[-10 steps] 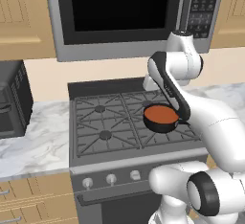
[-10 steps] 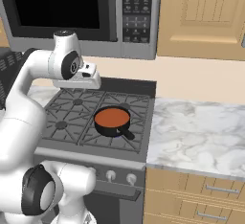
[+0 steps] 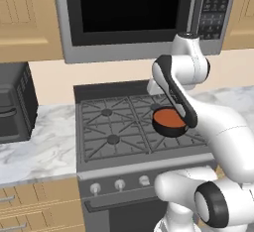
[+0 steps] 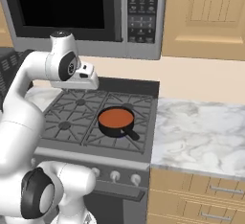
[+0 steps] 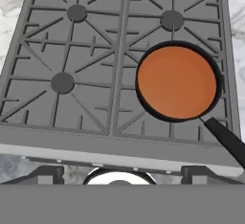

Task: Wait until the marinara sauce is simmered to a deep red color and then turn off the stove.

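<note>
The marinara sauce (image 5: 176,82) is a smooth orange-red disc in a small black pan (image 5: 217,98) on the stove's front right burner, its long handle (image 5: 226,140) pointing toward the front right. It also shows in the base views, sauce (image 4: 116,118) and sauce (image 3: 169,119), in the left one partly behind my arm. The stove (image 5: 72,50) is dark grey with black grates and silver knobs (image 4: 115,175) along its front. My gripper (image 5: 122,175) hangs open high above the stove's front middle, holding nothing, left of the pan (image 4: 115,127). Its hand (image 4: 87,78) sits over the middle grates.
A microwave (image 4: 72,7) hangs right above the stove, close over my arm. A black toaster oven (image 3: 12,104) stands on the marble counter at the left. Marble counter (image 4: 201,137) runs to the right, with wooden drawers (image 4: 210,194) below.
</note>
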{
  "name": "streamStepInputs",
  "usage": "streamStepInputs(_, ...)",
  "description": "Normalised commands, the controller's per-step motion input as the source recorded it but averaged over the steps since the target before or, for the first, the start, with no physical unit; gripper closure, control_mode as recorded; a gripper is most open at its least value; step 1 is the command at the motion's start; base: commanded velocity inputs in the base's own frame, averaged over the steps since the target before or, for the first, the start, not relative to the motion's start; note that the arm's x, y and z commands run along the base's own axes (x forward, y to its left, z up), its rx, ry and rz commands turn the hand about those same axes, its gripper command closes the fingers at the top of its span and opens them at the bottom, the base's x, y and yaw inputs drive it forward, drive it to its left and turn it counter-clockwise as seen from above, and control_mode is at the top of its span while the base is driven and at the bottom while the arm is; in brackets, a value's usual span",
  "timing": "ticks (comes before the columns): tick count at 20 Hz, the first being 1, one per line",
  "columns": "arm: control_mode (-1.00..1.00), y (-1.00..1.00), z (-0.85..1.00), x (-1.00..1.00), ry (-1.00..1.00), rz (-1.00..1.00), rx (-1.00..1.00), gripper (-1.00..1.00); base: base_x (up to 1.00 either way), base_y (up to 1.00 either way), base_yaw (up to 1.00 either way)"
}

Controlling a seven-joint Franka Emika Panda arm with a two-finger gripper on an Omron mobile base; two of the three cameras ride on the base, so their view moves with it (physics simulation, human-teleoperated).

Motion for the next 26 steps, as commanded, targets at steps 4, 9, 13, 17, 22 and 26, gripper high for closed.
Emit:
streamStepInputs(4, 1.00, 0.00, 0.00, 0.00, 0.00, 0.00, 0.00, -1.00, 0.00, 0.37, 0.00)
streamStepInputs(9, 1.00, 0.00, 0.00, 0.00, 0.00, 0.00, 0.00, -1.00, 0.00, 0.35, 0.00)
streamStepInputs(13, 1.00, 0.00, 0.00, 0.00, 0.00, 0.00, 0.00, -1.00, 0.00, 0.40, 0.00)
streamStepInputs(17, 1.00, 0.00, 0.00, 0.00, 0.00, 0.00, 0.00, -1.00, 0.00, 0.43, 0.00)
streamStepInputs(22, 1.00, 0.00, 0.00, 0.00, 0.00, 0.00, 0.00, -1.00, 0.00, 0.41, 0.00)
streamStepInputs(26, 1.00, 0.00, 0.00, 0.00, 0.00, 0.00, 0.00, -1.00, 0.00, 0.11, 0.00)
